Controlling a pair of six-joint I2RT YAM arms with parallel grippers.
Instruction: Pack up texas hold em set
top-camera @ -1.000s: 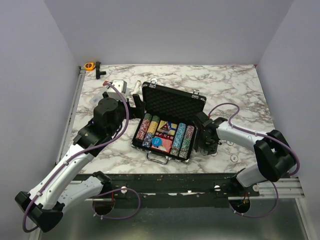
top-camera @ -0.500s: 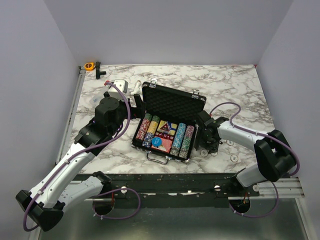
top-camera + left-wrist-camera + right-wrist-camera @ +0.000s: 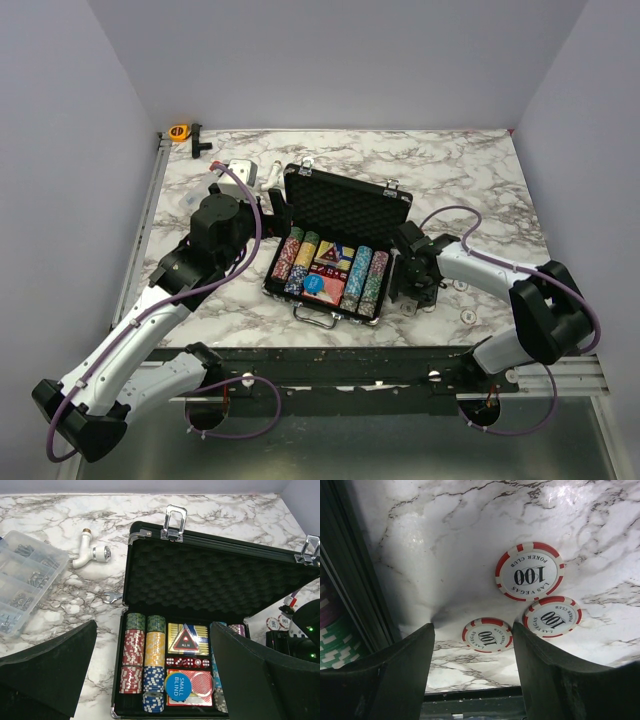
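Right gripper [image 3: 472, 632] spread open over loose red-and-white round poker chips [image 3: 530, 571]
Chips lie near the marble tabletop's [image 3: 445, 540] front edge, beside the open black silver-trimmed briefcase [image 3: 220, 587]; left gripper [image 3: 152, 630] gapes wide.

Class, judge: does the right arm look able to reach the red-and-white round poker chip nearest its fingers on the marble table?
Probably yes. The right gripper is open, the red-and-white round poker chip lies bare between its fingertips, and nothing covers it.
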